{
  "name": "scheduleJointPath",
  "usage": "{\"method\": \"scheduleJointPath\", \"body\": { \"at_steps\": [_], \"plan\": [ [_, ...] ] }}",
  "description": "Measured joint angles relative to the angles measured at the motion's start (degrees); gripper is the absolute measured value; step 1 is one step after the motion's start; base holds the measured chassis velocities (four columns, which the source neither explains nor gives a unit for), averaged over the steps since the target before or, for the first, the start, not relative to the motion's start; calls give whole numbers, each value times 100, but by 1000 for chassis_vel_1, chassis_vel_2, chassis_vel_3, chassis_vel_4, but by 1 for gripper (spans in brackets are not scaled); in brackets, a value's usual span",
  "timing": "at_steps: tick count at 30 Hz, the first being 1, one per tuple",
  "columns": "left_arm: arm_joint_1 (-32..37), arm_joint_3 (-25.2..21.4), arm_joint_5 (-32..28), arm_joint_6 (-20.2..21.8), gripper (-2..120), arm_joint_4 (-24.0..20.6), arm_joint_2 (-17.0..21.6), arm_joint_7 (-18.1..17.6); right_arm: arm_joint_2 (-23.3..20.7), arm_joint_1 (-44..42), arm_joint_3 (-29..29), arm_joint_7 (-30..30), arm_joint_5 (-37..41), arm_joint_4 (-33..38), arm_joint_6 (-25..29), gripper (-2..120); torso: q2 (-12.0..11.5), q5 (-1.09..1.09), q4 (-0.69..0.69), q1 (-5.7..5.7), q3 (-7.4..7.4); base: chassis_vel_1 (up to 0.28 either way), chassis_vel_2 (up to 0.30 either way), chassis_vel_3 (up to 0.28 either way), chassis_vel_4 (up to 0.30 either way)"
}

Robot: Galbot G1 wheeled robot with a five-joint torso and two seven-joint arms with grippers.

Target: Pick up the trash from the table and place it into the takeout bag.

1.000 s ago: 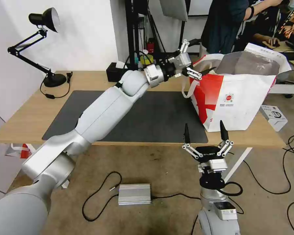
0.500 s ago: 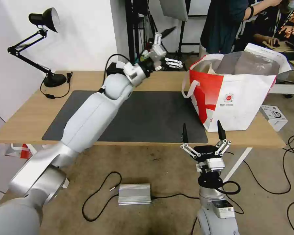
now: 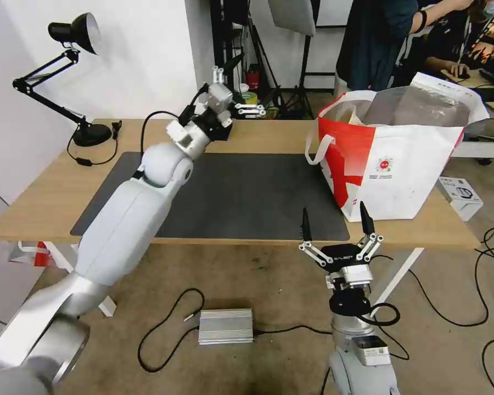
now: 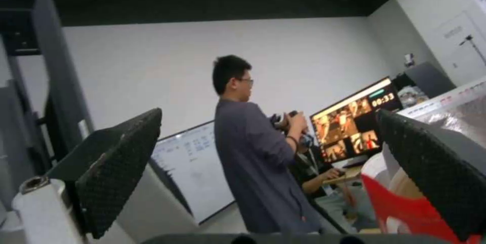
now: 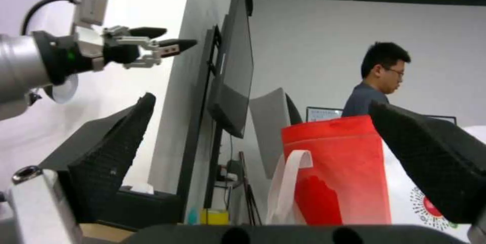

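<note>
Left gripper now farther from takeout bag.

- The head view looks forward and down from above the table. It takes in the whole top, the floor in front and the room behind, from a middle distance.
- The left wrist view looks out between the two fingers of the left gripper, almost level and a little upward, toward the room behind the table.
- The right wrist view looks from low, in front of the table edge, upward between the right gripper fingers.
- All three views share the takeout bag. The right wrist view and the head view both show the left gripper.
</note>
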Motion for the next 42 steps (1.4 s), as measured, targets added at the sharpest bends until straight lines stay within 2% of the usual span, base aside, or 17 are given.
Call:
{"method": "scheduleJointPath", "body": {
  "at_steps": [7, 10, 15, 19, 22, 24, 29, 35, 42],
  "plan": [
    [389, -365, 9, 8, 100, -200, 140, 0, 0, -3, -33, -9, -31, 0, -7, 100, 0, 0, -1, 0, 0, 0, 0, 0, 0],
    [726, -723, 26, 8, 100, -378, 274, -1, 0, 11, -67, -32, -47, 1, -34, 100, 0, 0, 0, 0, 1, 0, 0, 0, 0],
    [1037, -1002, 30, 7, 100, -573, 377, -23, 0, 49, -88, -57, -57, -22, -57, 100, 0, 1, 0, 0, 1, 0, 0, 0, 0],
    [1497, -1411, 39, 5, 100, -803, 437, -37, -2, 77, -118, -79, -75, -38, -76, 100, 0, -1, 0, 0, 1, 0, 0, 0, 0],
    [1497, -1411, 39, 5, 100, -803, 437, -37, -2, 77, -118, -79, -75, -38, -76, 100, 0, -1, 0, 0, 1, 0, 0, 0, 0],
    [2009, -1800, 62, -15, 100, -1062, 476, -47, -4, 103, -137, -94, -79, -51, -98, 100, 0, -3, 1, 0, 0, 0, 0, 0, 0],
    [2497, -2152, 131, -30, 100, -1369, 491, -89, -6, 113, -156, -104, -85, -66, -103, 100, 0, -5, 0, 0, 0, 0, 0, 0, 0],
    [2990, -2411, 226, -62, 100, -1659, 431, -211, -8, 109, -173, -107, -102, -66, -103, 100, 0, -4, 1, 1, 0, 0, 0, 0, 0],
    [3661, -2540, 487, -140, 100, -1927, 32, -432, -10, 104, -189, -108, -109, -69, -96, 100, 0, -3, 1, 1, 0, 0, 0, 0, 0]
  ]
}}
